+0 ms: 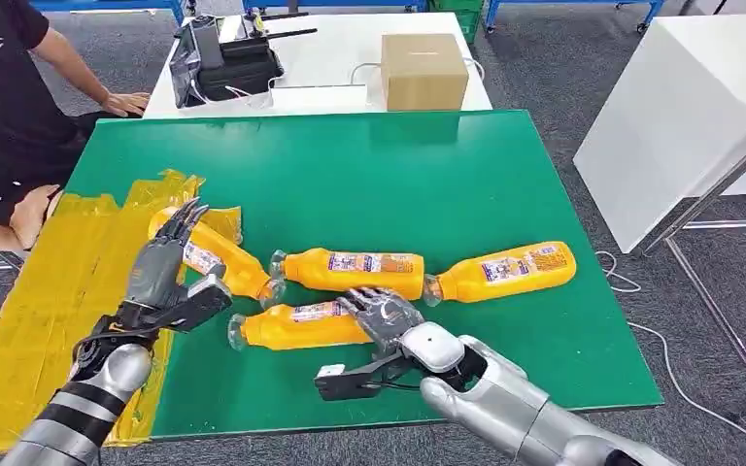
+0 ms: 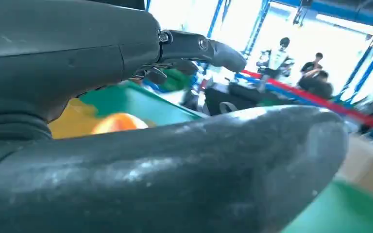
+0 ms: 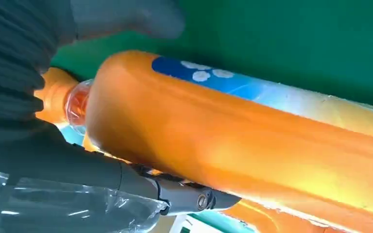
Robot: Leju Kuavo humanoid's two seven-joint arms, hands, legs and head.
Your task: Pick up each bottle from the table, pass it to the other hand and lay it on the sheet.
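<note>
A green table (image 1: pixel 466 184) takes up most of the head view, with a crinkled yellow sheet (image 1: pixel 68 282) laid along its left edge and hanging over the side. Four orange bottles lie on their sides near the middle of the green surface. The far-right bottle (image 1: pixel 510 271) lies alone, tilted, its neck close to the base of the middle bottle (image 1: pixel 355 272). The left bottle (image 1: pixel 223 264) lies partly on the sheet's inner edge, its cap end close to the middle bottle's cap. The near bottle (image 1: pixel 296 327) lies just in front of these, cap to the left. The right hand (image 1: pixel 386 318) rests over this bottle's base end, fingers curled down across it; in the right wrist view the orange body (image 3: pixel 233 141) runs right alongside the thumb and a dark finger (image 3: pixel 184 196), but whether the grip is closed on it cannot be told. The left hand (image 1: pixel 168 260) hovers above the left bottle, fingers stretched out and apart, holding nothing. Beyond the green table stands a white table (image 1: pixel 335 58) with a cardboard box (image 1: pixel 423 70) and black gear (image 1: pixel 228 63); a person (image 1: pixel 10 107) sits at the left.
</note>
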